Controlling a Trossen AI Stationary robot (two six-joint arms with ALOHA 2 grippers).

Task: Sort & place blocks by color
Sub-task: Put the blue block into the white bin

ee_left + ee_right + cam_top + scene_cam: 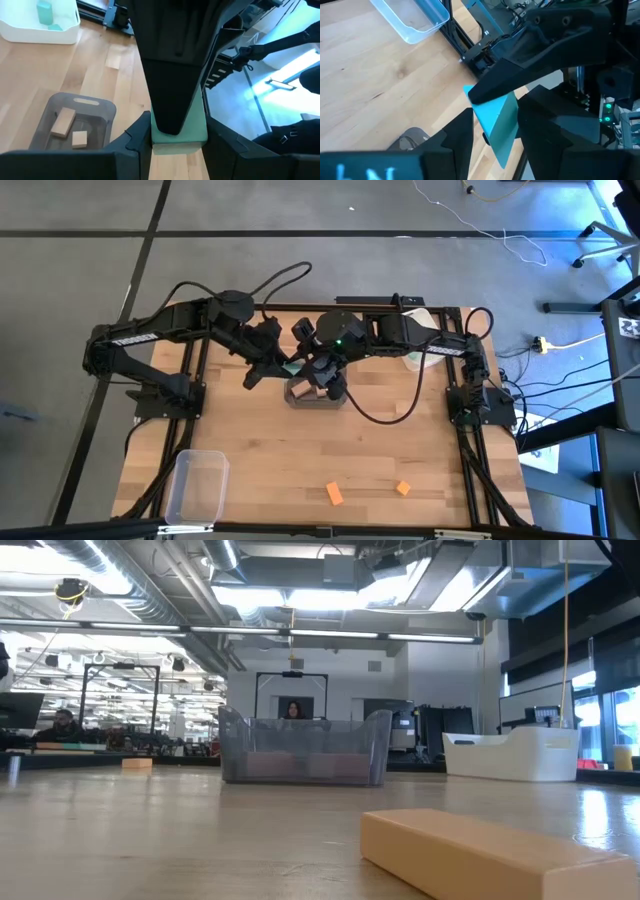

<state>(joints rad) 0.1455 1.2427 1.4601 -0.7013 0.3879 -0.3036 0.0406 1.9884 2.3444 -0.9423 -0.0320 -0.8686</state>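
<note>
Landmark: dark grey bin (313, 393), near the centre of the worktop (260, 450).

- Left end effector (283, 366): just beside the grey bin on the left arm's side, raised above it. Its wrist view shows a teal block (179, 134) clamped between its fingers, with the other arm's finger lying over the same block. State: grasping the teal block.
- Right end effector (322, 373): directly above the grey bin. Its wrist view shows the same teal block (497, 122) between its own fingers too. State: part open around the teal block. Judged a hand-over in mid-air; which arm keeps it cannot be told.
- Grey bin contents: two tan blocks (63, 122), lying flat and apart from each other. Judged sorted.
- White bin (420, 360): beyond the grey bin on the right arm's side, by the worktop's far edge. Holds at least one teal block (44, 12). Judged the teal destination.
- Clear bin (195, 485): well apart from the grey bin, toward the near left corner. No blocks visible in it.
- Two orange blocks (335, 495), (403, 489): loose on the worktop, well apart from the grey bin, near the front edge. Not yet sorted.

Progress, as a judgement: roughly midway. Tan and some teal placed; the held teal block and both orange blocks remain.
</note>
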